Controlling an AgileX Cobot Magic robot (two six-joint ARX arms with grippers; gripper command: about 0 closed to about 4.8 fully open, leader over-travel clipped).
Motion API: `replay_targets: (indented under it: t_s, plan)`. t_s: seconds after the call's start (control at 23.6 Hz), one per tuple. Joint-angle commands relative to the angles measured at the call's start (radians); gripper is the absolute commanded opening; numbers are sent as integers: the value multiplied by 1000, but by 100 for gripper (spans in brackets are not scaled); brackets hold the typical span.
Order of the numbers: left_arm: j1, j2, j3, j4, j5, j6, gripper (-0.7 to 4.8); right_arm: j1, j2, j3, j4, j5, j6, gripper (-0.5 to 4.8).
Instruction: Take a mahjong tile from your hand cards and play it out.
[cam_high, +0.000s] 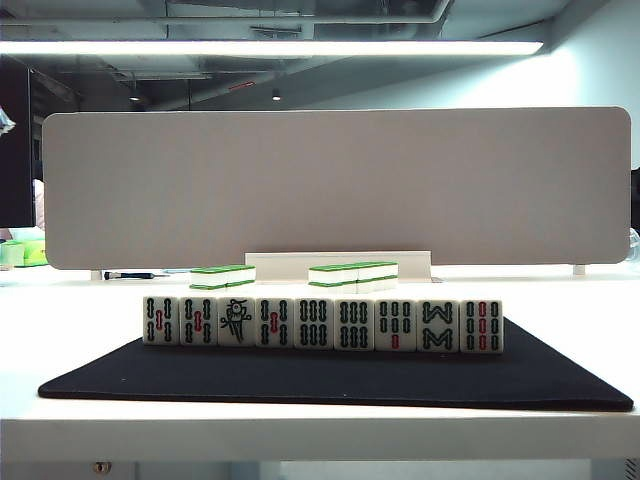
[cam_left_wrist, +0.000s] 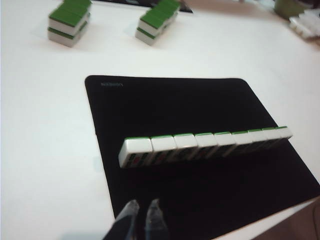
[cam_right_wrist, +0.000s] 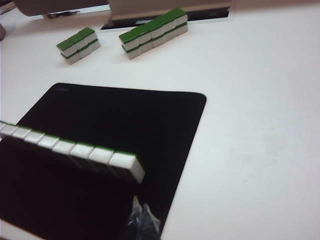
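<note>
- Waiting untouched: the mahjong tile (cam_high: 236, 321) with the bird stands third from the left in the hand cards (cam_high: 322, 324), at about 9 o'clock from the row's middle; nothing is played yet.
- Counting: nine upright tiles on the black mat (cam_high: 330, 378); two green-backed stacks (cam_high: 222, 276) at 12 o'clock behind.
- Left gripper (cam_left_wrist: 141, 216) hovers nearly closed and empty at the row's end; right gripper (cam_right_wrist: 141, 220) looks closed, empty.
</note>
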Motion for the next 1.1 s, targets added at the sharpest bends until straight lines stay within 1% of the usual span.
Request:
replay_targets:
  t_s: [0.04,0.25,0.34,0.51,0.68,0.89,1.02,1.1]
  plan:
    - [-9,48,39,-21,14,39,30,0,0,5,-5,-24,-2,-1]
    - [-83,107,74,-25,10,112,30,13,0,5,-6,-67,-2,-1]
    - [-119,126,80,-25,5,111,30,35,0,5,-4,-68,-2,-1]
    - [-206,189,86,-24,-58,111,30,119,1,5,9,-50,-1,-1]
    - [-243,226,87,-23,-59,113,30,181,12,5,19,-14,11,-1]
    - [-268,243,90,-30,-57,111,30,280,100,6,22,-15,58,-1]
    - [-294,243,110,-68,-53,111,30,342,132,6,21,-16,63,-1]
    - [-309,242,122,-105,-45,109,30,389,138,5,16,-19,98,-1]
